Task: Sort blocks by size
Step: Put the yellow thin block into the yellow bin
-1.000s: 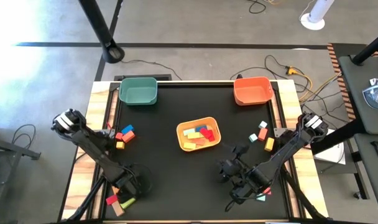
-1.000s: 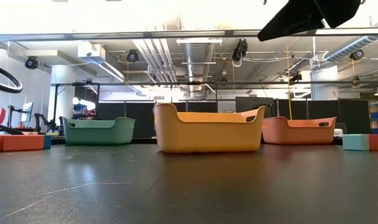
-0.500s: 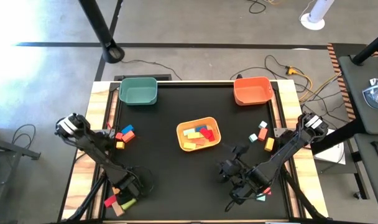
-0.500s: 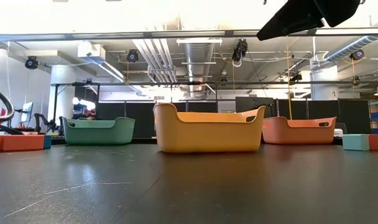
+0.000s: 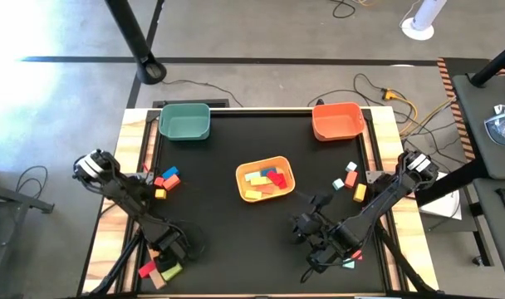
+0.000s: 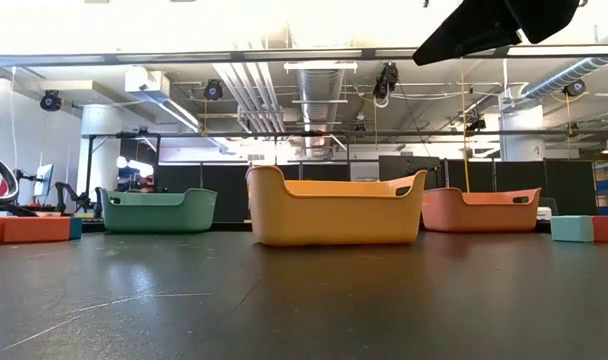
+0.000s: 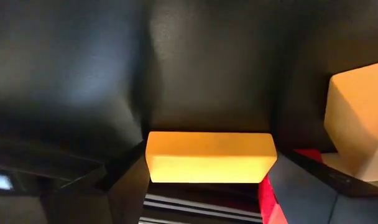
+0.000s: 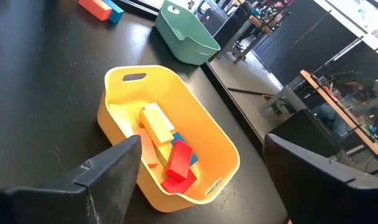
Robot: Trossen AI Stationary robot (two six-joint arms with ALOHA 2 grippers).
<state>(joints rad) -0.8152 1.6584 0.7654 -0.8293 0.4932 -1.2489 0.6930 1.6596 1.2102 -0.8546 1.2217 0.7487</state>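
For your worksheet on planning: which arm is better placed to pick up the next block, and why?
Probably the left. Its claw sits low at the front-left block pile, a yellow block between its fingers. The right claw hangs open, empty, facing the yellow bin.

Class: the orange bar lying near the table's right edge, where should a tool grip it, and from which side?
Grip the orange bar at its middle, across the two long sides, coming straight down. It lies flat on the table, leaving only its sides free, and other blocks sit near its far end. The open right tool is probably best placed.
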